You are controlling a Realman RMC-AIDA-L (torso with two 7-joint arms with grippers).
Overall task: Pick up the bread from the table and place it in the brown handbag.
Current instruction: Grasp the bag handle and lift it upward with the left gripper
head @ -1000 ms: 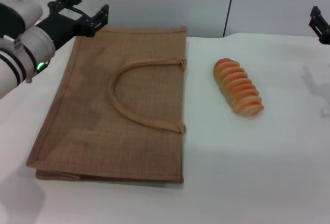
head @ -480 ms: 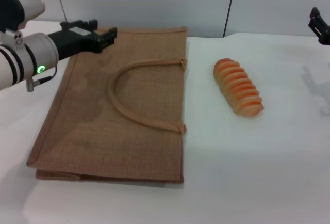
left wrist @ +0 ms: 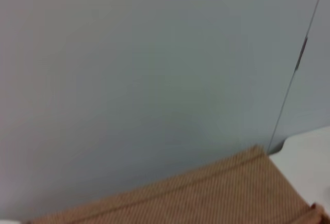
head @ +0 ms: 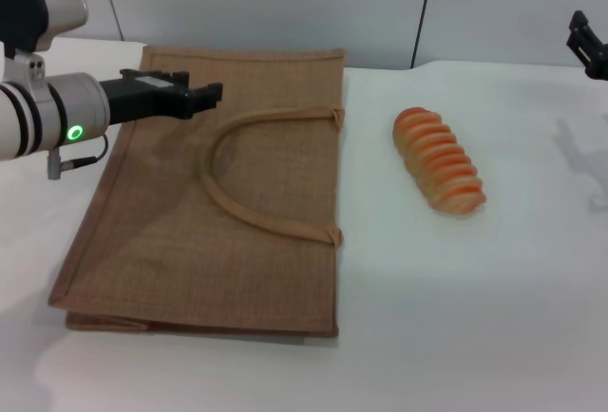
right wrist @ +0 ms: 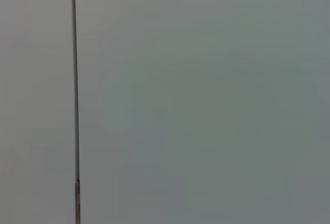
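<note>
Orange bread [head: 440, 160] lies at three o'clock of the left end effector [head: 195, 99], long axis eleven-to-five, nearer the right end effector [head: 587, 46]; both are open and empty.

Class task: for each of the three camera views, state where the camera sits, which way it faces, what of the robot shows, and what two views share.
Head: looks down on left pincer over tan woven jute handbag, ridged orange bread, right pincer at the edge.
Left wrist: faces grey wall; shares the handbag's edge with head; no robot parts.
Right wrist: only wall.
</note>
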